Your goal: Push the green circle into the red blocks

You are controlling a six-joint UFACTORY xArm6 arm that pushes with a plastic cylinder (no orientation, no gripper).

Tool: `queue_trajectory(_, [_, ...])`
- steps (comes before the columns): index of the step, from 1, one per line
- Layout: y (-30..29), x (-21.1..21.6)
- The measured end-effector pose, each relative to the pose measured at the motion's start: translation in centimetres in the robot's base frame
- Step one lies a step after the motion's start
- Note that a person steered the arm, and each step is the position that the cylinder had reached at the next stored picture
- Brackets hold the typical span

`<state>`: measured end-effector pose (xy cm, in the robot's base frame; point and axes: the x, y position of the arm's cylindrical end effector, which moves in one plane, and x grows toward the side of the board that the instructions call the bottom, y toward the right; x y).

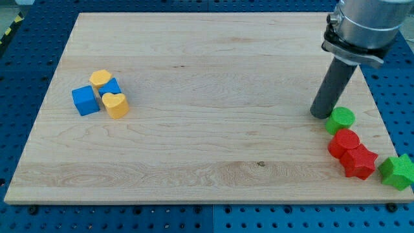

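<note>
The green circle lies near the board's right edge, just above the red blocks. Two red blocks sit below it: a rounded one and a star-shaped one, touching each other. The green circle looks to touch or nearly touch the rounded red block. My tip rests on the board right at the green circle's left side, touching or almost touching it.
A green star block sits at the board's right edge, right of the red star. At the view's left is a cluster: a blue cube, a second blue block, a yellow block and a yellow heart.
</note>
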<state>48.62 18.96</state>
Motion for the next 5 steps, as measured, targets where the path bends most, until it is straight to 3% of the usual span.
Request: queue_trajectory(5, [3.2,1.6])
